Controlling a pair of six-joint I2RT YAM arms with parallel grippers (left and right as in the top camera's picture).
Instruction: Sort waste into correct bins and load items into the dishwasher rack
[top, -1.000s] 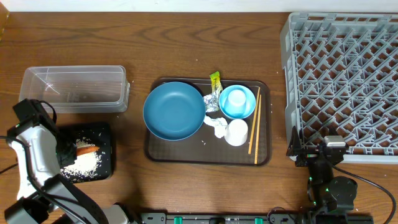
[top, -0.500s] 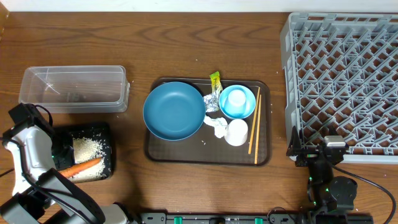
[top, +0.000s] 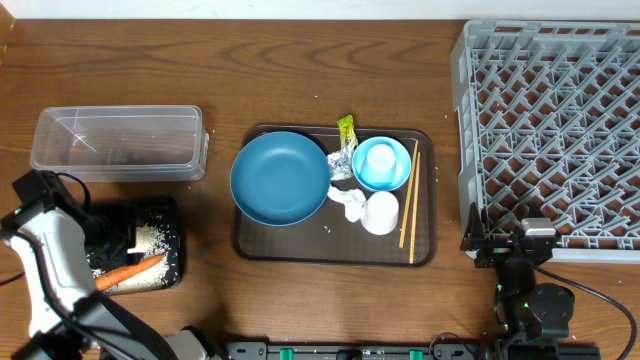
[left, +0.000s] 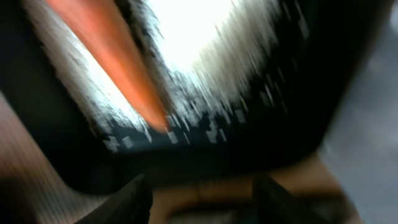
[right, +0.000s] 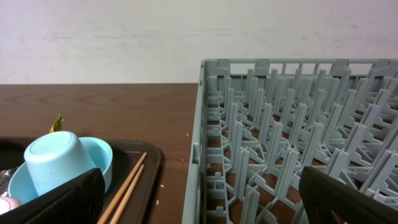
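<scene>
The orange carrot (top: 130, 272) lies in the black tray (top: 172, 212) beside the white rice (top: 150, 238). In the blurred left wrist view the carrot (left: 112, 56) and rice (left: 199, 43) lie just beyond my left gripper (left: 202, 202), which is open and empty. The clear tub (top: 118, 143) stands behind it. Plate (top: 280, 178), light-blue cup (top: 379, 160), white cup (top: 380, 212), chopsticks (top: 409, 205), wrapper (top: 346, 128), foil (top: 343, 160) and tissue (top: 349, 203) sit on the brown tray. My right gripper (right: 202, 199) is open at the front left corner of the grey rack (top: 555, 120).
The brown serving tray (top: 334, 250) lies mid-table between the bins and the rack. The rack wall (right: 198, 143) rises right in front of the right gripper, with the chopsticks (right: 127, 183) and the cup (right: 53, 158) to its left.
The left gripper opened and let go of the carrot, which now lies in the black tray. The left arm drew back slightly. The right arm has not moved.
</scene>
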